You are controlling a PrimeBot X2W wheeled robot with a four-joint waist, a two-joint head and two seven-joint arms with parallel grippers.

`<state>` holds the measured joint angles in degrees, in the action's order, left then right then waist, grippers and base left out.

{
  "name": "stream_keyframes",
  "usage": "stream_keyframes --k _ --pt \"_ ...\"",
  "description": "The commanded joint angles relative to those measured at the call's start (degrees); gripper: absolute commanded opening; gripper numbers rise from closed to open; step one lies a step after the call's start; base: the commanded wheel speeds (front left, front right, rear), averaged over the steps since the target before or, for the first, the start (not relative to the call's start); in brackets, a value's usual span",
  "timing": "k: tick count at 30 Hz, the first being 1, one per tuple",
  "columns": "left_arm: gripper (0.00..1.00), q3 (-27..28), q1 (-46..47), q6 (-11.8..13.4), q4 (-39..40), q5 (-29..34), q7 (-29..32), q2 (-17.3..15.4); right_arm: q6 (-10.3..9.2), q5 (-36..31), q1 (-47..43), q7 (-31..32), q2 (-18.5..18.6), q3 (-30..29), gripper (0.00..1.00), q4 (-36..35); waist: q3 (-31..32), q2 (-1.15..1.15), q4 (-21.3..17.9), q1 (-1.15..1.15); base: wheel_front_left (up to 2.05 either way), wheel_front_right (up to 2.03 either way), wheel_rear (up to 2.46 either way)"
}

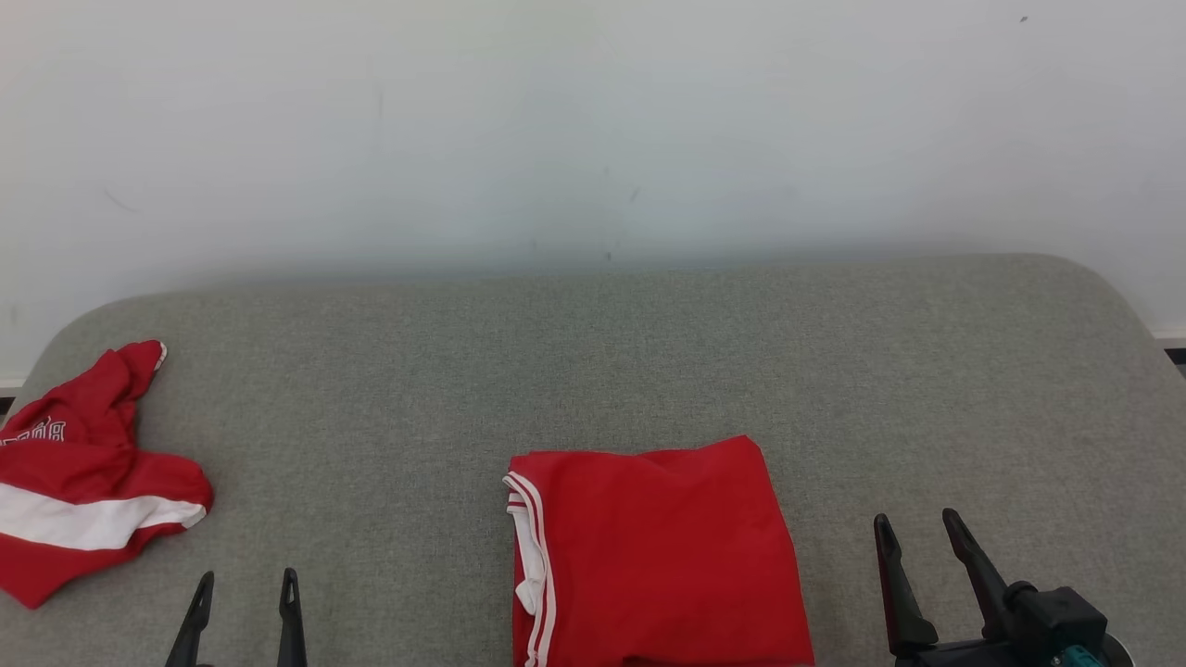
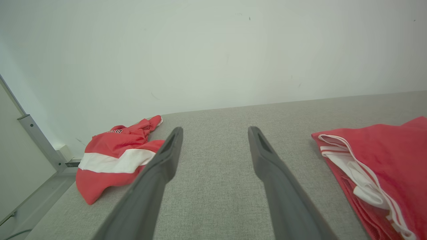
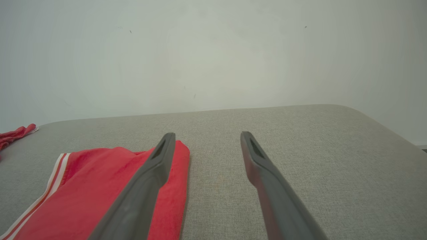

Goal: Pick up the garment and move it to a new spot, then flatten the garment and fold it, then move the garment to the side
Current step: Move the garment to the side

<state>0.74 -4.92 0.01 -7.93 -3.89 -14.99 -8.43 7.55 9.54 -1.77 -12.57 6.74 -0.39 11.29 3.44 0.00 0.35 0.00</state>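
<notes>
A: Where's the open room?
B: The grey pad spreads open from twelve to three o'clock, its rounded far edge against the wall.
A: The garment?
B: At six o'clock: red, folded square, white stripes on its nine o'clock edge. A crumpled jersey lies at eight.
A: Jaws?
B: Left gripper and right gripper both gape wide, empty, flanking it.

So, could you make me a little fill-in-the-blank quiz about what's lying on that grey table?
The folded garment is mainly ____ in colour.
The crumpled garment lies on the robot's ____ side.
The left pincer and the right pincer both stand ____, holding nothing.
Missing words: red, left, open.
</notes>
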Motion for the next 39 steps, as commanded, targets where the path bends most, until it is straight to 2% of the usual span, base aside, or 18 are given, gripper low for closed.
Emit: stream_keyframes --k 1,15,22,30,39 --pt "1.0 0.0 -0.1 0.0 0.0 -0.5 0.1 -0.3 -0.14 -0.4 -0.5 0.1 -0.2 0.0 1.0 -0.2 0.0 0.0 0.0 0.0 0.0 0.0 0.0" --pt "1.0 -0.3 -0.1 0.3 0.3 -1.8 1.4 -0.6 -0.14 -0.4 -0.5 1.1 -0.1 0.0 1.0 0.2 -0.1 0.0 0.2 0.0 0.0 0.0 0.0" --pt "1.0 -0.7 0.7 0.7 0.6 -2.0 1.3 -0.8 -0.14 0.1 3.6 4.1 0.6 1.7 1.0 1.7 -0.8 0.0 0.6 0.0 0.0 0.0 0.0" --pt "1.0 -1.9 2.1 0.6 0.3 -2.0 1.1 -0.2 -0.14 1.4 10.7 8.5 1.6 4.4 1.0 10.0 -2.3 0.0 2.3 0.0 0.0 0.0 0.0" --pt "1.0 -3.7 5.9 0.2 -2.3 -2.2 0.6 0.6 -0.14 3.3 17.9 7.4 1.3 7.3 1.0 27.4 -4.3 0.0 4.1 0.0 0.0 0.0 0.0"
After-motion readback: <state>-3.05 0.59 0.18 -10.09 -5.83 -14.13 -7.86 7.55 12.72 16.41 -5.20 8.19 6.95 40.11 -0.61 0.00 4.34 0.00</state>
